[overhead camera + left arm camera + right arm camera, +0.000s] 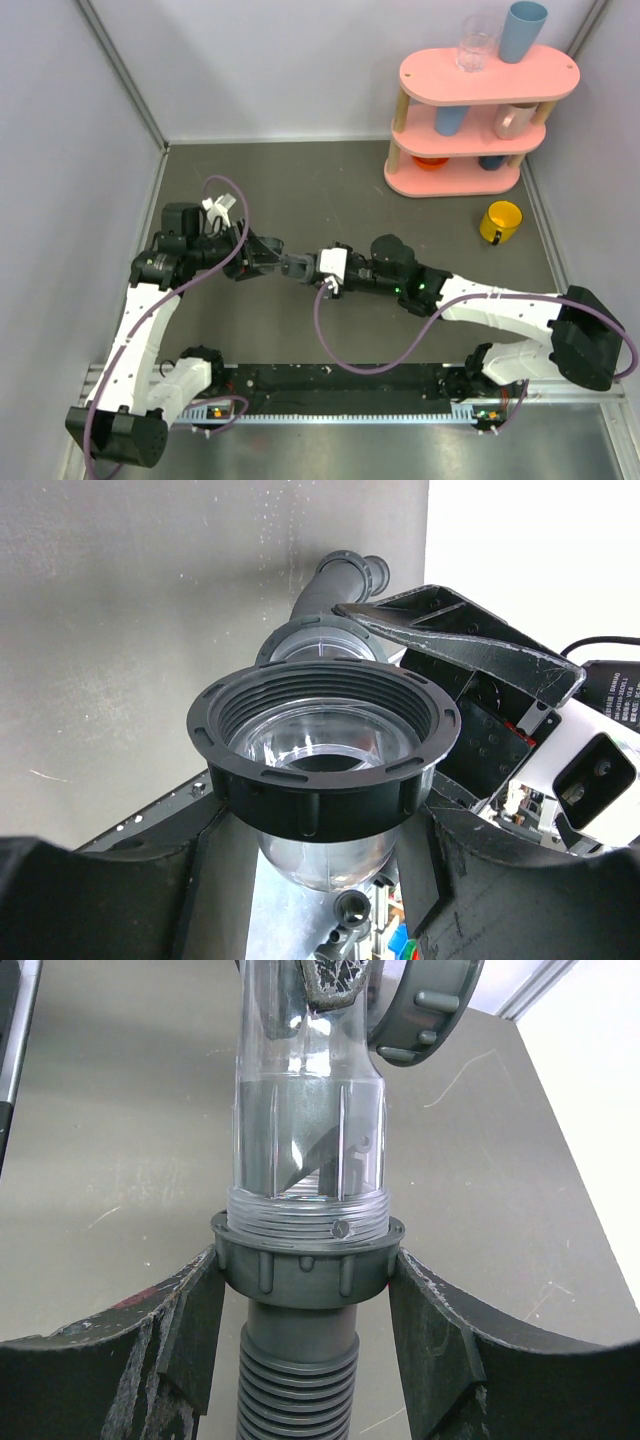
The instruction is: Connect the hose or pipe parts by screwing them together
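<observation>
The clear pipe body (305, 1130) stands straight up the middle of the right-wrist view. Its threaded foot is seated in the grey ring nut (305, 1260), and the ribbed hose (298, 1385) drops from the nut toward the bottom edge. My right gripper (305, 1278) is closed on that nut, a finger pressed to each flank, so the joint's long axis runs across the way my right hand points. Any twist, I judge, must turn about that line. A few thread ridges show above the nut, which suggests it is not fully home. My left gripper (320, 835) clamps the clear body from the far end, just under its wide dark threaded collar (310, 805), bracing it. In the overhead view both hands meet at mid-frame over the dark table (330, 190), the parts apparently held off it. A pink shelf (480, 80) and a yellow mug (501, 221) sit close together at upper right, with plain walls on either side.
</observation>
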